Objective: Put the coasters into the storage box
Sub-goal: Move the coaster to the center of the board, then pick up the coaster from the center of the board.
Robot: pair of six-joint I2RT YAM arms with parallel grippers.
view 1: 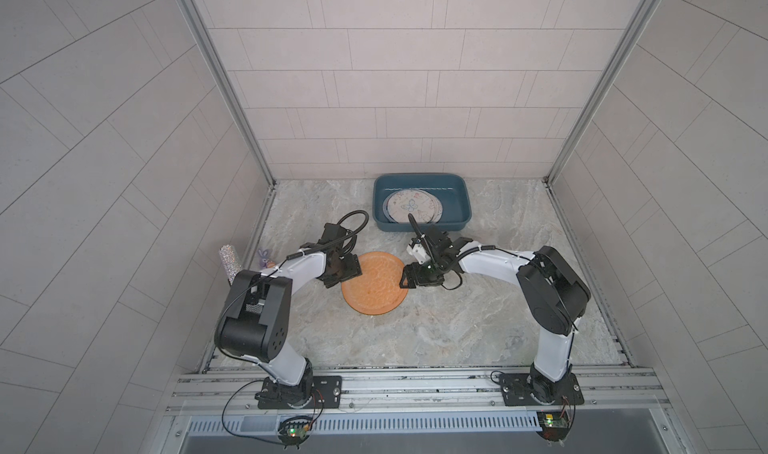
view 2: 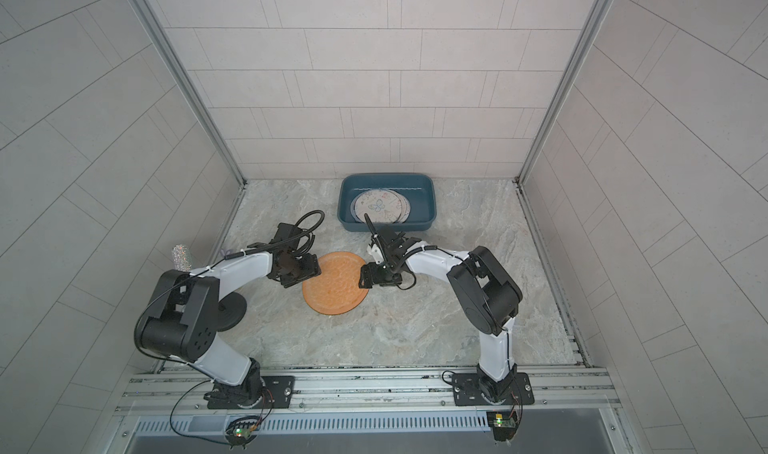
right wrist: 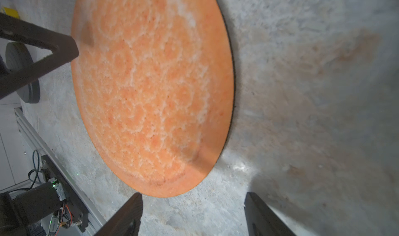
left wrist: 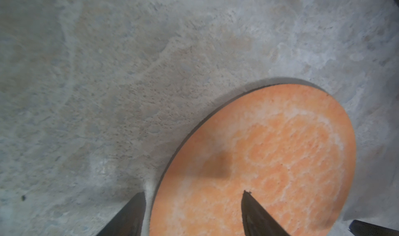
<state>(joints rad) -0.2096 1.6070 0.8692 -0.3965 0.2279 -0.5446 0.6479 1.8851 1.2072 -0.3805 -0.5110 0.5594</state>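
Note:
A plain textured orange coaster (view 1: 372, 283) (view 2: 334, 283) lies flat on the marbled table. My left gripper (view 1: 353, 274) (left wrist: 194, 192) is open at its left edge, one finger (left wrist: 133, 213) over the bare table and the other above the orange surface (left wrist: 269, 148). My right gripper (view 1: 405, 280) (right wrist: 193, 194) is open too, low over the table just off the coaster's (right wrist: 151, 83) right edge, nothing between its fingers. Behind them the teal storage box (view 1: 453, 225) (view 2: 419, 223) holds several printed coasters (view 1: 411, 206) (view 2: 380, 206) in an overlapping pile.
A small purple bunny figurine (view 1: 264, 258) and a glittery cylinder (view 1: 230, 260) stand near the left wall. A dark grey round disc (view 2: 230, 310) lies beneath the left arm. An aluminium rail runs along the table's front edge.

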